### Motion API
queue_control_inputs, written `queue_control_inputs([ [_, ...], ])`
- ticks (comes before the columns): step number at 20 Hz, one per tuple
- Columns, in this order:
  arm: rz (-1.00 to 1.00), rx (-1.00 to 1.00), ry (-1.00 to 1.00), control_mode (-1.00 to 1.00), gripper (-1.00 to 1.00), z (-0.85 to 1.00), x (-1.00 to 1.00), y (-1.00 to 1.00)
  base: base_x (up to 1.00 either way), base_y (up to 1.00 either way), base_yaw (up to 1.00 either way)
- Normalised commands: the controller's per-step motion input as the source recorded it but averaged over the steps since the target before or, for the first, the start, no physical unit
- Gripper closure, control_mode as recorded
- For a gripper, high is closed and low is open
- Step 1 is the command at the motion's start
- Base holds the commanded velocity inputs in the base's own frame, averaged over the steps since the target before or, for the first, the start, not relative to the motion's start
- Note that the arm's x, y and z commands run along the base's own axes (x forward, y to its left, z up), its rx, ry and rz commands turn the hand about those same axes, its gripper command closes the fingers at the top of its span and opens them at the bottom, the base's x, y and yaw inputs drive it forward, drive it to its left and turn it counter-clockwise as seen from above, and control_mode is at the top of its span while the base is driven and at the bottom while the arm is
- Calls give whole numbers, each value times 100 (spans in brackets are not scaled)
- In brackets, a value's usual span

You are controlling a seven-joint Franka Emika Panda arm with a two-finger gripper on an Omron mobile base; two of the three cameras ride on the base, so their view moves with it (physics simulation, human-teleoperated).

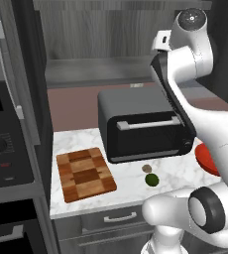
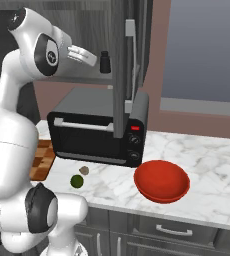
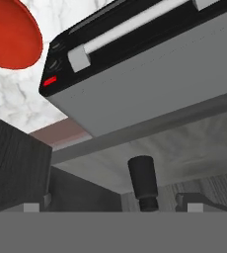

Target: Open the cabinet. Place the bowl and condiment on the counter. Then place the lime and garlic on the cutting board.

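The cabinet (image 2: pixel 119 75) stands open, its door swung out over the toaster oven. On its shelf the dark condiment (image 2: pixel 105 62) stands upright. My gripper (image 2: pixel 93 58) is raised to shelf height just left of it, open and holding nothing. In the rolled hand view the condiment (image 3: pixel 142 182) appears between and beyond my spread fingertips (image 3: pixel 194 204), apart from them. The red bowl (image 2: pixel 162 180) sits on the white marble counter (image 2: pixel 212 160) right of the oven. The lime (image 1: pixel 152 179) and garlic (image 1: pixel 146 168) lie on the counter in front of the oven, right of the chequered cutting board (image 1: pixel 84 174).
A black toaster oven (image 1: pixel 143 126) takes up the back of the counter under the cabinet. The open door's silver handle (image 2: pixel 130 50) hangs right of my hand. A wall oven (image 1: pixel 7 144) stands left of the counter, and grey drawers (image 2: pixel 169 230) run below it.
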Motion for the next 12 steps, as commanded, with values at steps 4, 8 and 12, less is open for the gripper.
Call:
queue_control_inputs([
  [4, 0, -5, 0, -100, -100, 0, 29, -10, 0, 0, 0],
  [8, 0, -5, 0, -100, -100, 0, 29, -8, 0, 0, 0],
  [12, 0, -4, 0, -100, -100, 0, 33, -1, 0, 0, 0],
])
